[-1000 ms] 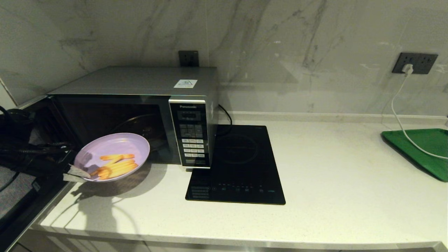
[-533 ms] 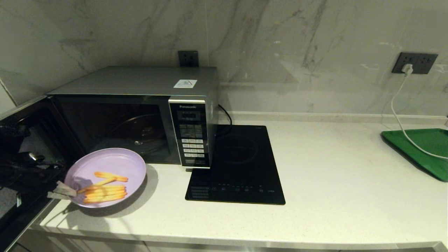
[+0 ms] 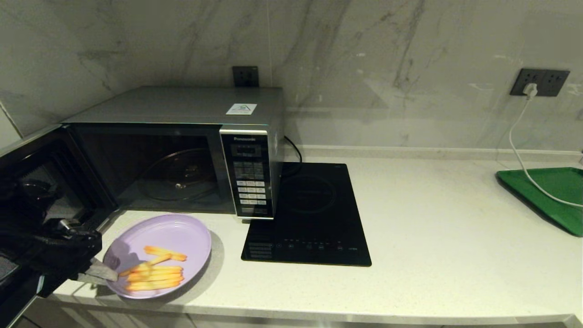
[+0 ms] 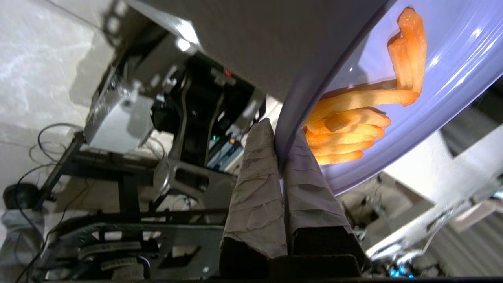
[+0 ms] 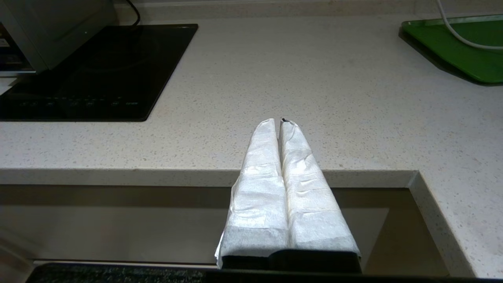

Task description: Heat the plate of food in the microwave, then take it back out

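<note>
The lilac plate of food (image 3: 173, 237) with several orange-yellow sticks (image 3: 155, 275) sits low over the counter's front left corner, in front of the microwave (image 3: 182, 109). My left gripper (image 3: 105, 272) is shut on the plate's near-left rim; in the left wrist view its taped fingers (image 4: 257, 184) pinch the rim (image 4: 292, 114) beside the sticks (image 4: 346, 133). The microwave's door (image 3: 32, 155) is swung open to the left, showing the bare glass turntable (image 3: 180, 175). My right gripper (image 5: 279, 122) is shut and holds nothing, parked just off the counter's front edge.
A black induction hob (image 3: 309, 214) lies right of the microwave, also seen in the right wrist view (image 5: 98, 67). A green tray (image 3: 551, 196) with a white cable (image 3: 524, 146) across it sits at the far right. The keypad panel (image 3: 249, 177) faces front.
The plate has come out of the microwave's mouth, moving toward me and down to the counter's front left corner, still held by my left gripper. The right arm has not moved.
</note>
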`<state>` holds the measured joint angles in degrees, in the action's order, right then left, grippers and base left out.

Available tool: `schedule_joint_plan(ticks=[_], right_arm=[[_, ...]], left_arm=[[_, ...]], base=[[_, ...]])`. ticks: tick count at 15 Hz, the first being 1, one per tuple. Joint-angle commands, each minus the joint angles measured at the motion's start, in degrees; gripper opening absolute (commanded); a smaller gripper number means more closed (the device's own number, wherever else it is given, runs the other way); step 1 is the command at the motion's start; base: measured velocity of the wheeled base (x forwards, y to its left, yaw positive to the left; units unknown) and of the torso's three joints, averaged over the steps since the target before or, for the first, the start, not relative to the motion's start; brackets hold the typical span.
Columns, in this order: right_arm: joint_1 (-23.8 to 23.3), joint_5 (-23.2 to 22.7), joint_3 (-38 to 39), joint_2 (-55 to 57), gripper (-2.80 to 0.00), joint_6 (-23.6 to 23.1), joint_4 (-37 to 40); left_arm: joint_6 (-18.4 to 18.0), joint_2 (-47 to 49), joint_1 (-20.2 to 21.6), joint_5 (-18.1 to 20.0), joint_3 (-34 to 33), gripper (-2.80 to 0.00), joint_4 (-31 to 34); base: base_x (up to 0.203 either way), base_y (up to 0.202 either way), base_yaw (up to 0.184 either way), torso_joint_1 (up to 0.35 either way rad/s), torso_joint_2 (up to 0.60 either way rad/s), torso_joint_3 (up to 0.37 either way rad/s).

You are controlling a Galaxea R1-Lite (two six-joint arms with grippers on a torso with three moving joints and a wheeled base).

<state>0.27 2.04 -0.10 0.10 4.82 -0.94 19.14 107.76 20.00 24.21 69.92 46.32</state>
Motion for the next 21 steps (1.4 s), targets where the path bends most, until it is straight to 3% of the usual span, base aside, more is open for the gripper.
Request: schedule_joint_plan(ticks=[1,6,13,21], right_arm=[[0.07,-0.01,0.01,-0.01,-2.8,0.02,-0.03],[0.07,-0.01,0.01,-0.01,-2.8,0.02,-0.03],[0.05,-0.01,0.01,-0.01,-2.8,0.02,-0.03],[0.05,-0.01,0.01,-0.01,-2.8,0.02,-0.03]], left_arm=[[0.35,-1.43,-3.94,0.37,-2.12,-2.8,0.31],[1.17,-2.18,-11.53,0.4,-2.43,-2.8,-0.16],[7.13,-3.86,-22.85,0.4,-2.72,-2.8,-1.89],[21.15,0.2,-40.64,0.08,-1.34,-2.8,-10.71]], base=[[0.0,0.0,0.0,0.0,0.0,0.0],[0.0,0.0,0.0,0.0,0.0,0.0],[0.0,0.0,0.0,0.0,0.0,0.0],[0.0,0.0,0.0,0.0,0.0,0.0]])
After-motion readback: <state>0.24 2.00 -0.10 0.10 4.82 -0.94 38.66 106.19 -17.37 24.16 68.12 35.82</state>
